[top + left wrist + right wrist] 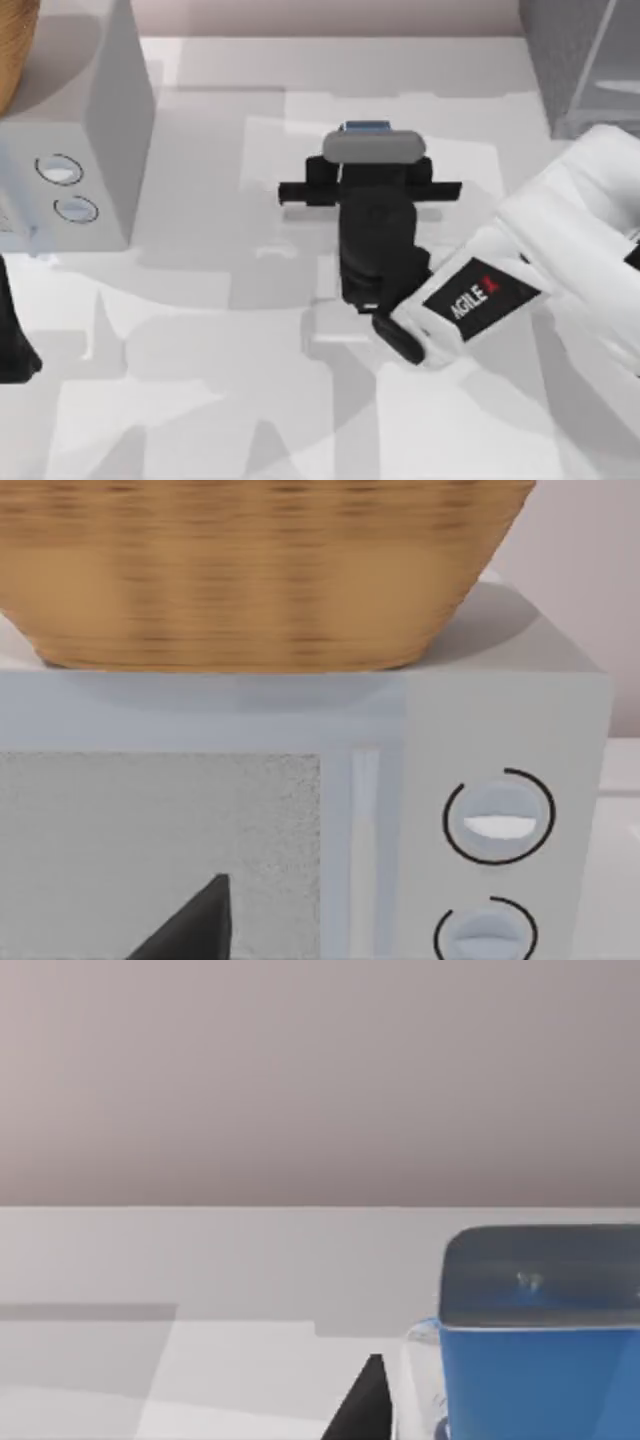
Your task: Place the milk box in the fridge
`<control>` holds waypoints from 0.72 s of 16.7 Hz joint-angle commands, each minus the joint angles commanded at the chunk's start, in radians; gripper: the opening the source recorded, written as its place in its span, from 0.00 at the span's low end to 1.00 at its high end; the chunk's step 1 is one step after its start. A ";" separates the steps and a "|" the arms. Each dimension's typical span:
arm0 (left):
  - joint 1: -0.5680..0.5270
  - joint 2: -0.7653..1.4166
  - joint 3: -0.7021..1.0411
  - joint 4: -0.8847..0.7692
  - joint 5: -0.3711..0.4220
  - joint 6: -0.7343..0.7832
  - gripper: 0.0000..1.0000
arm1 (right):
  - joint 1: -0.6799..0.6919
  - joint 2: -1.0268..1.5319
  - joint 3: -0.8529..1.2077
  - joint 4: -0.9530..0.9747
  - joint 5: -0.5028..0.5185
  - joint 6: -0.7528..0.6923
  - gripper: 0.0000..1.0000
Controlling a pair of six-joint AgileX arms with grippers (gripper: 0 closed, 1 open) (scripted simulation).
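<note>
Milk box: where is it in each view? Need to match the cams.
Top view: milk box at centre table, just beyond the right gripper; a blue strip shows.
Left wrist view: not in it.
Right wrist view: milk box, blue carton close up.
Shared landmark: the table.
</note>
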 joint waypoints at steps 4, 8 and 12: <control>0.000 0.000 0.000 0.000 0.000 0.000 1.00 | 0.002 -0.213 -0.020 -0.182 -0.003 -0.002 0.00; 0.000 0.000 0.000 0.000 0.000 0.000 1.00 | 0.006 -0.304 -0.027 -0.269 -0.003 -0.002 0.00; 0.000 0.000 0.000 0.000 0.000 0.000 1.00 | 0.004 -0.301 -0.022 -0.266 -0.003 0.000 0.00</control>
